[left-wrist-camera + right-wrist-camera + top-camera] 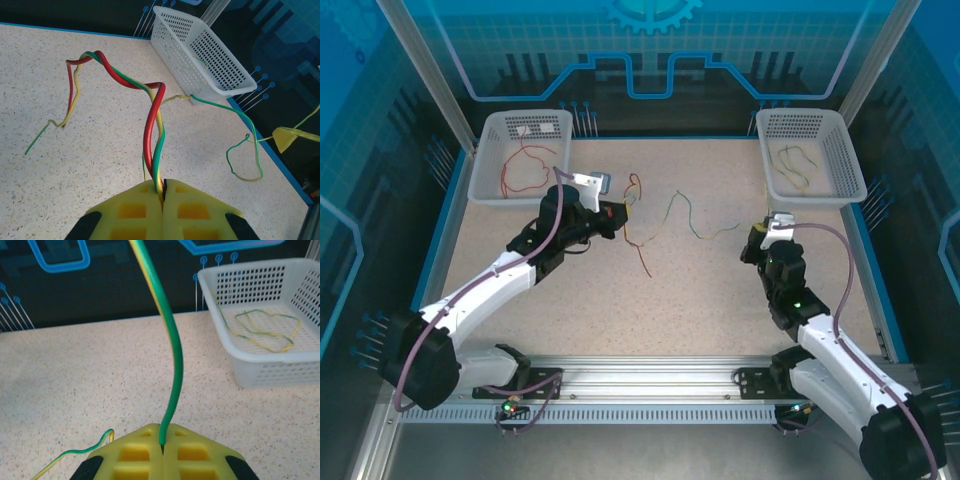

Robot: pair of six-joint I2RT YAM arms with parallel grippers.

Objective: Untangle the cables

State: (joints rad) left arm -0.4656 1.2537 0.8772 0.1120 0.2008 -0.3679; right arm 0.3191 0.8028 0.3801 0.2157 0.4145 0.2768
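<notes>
Partly done — some cables [270,346] lay sorted in the left basket [485,182] and right basket [851,160] at the far corners. Mid-bench, the left gripper [162,192] clamped a red-green twist [151,125], the right gripper [161,442] its green strand [176,365] — not yet separated.

I see red and green-yellow striped cables [152,120], my left gripper [163,189] yellow, a white perforated basket [210,50], and a speckled beige surface [75,175].

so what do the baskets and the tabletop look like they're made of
Left basket and right basket: white moulded plastic, slightly glossy, given the perforated walls. Tabletop: matte speckled beige, probably laminate or stone-look composite; the flecks don't settle it.
</notes>
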